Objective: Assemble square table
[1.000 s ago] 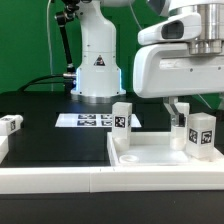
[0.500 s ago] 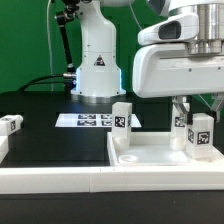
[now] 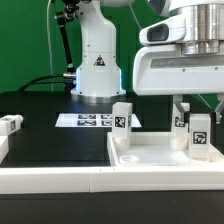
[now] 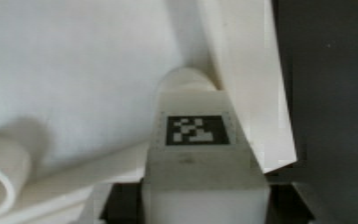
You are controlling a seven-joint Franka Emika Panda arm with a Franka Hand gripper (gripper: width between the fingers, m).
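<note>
**A:** Well, where does the table stand right now?

**B:** In pieces. The table top (image 3: 150, 157) lies flat on the black bench, on the exterior view's right, just behind the long white wall (image 3: 60, 182). A standing leg (image 3: 122, 118) is upright near its far corner. A stray leg (image 3: 10, 125) sits well apart at the exterior view's left edge, off the slab.

**A:** And the gripper?

**B:** The gripper (image 3: 198, 120) is clamped on the held leg (image 3: 201, 138), which is upright over the right side of the table top. In the wrist view the dark fingers (image 4: 123, 200) sit against two opposite sides of the leg, with its tag facing the camera. I can't tell whether its lower end touches the slab.

**A:** How will these parts handle?

**B:** They look like matte white plastic, so I'd judge them light and stiff, and not fragile. The smooth faces could slip or twist in a loose grip. The legs are short squarish blocks, so two flat opposite sides give the pads a good seat. I'd hold a leg high and leave the bottom free to go in.

**A:** And the slab?

**B:** It's broad, thin and rigid, with a sunken face and a raised rim. It's too wide to span, so the rim is the place to pinch it. The printed black-and-white tags are flat and offer no grip.
</note>
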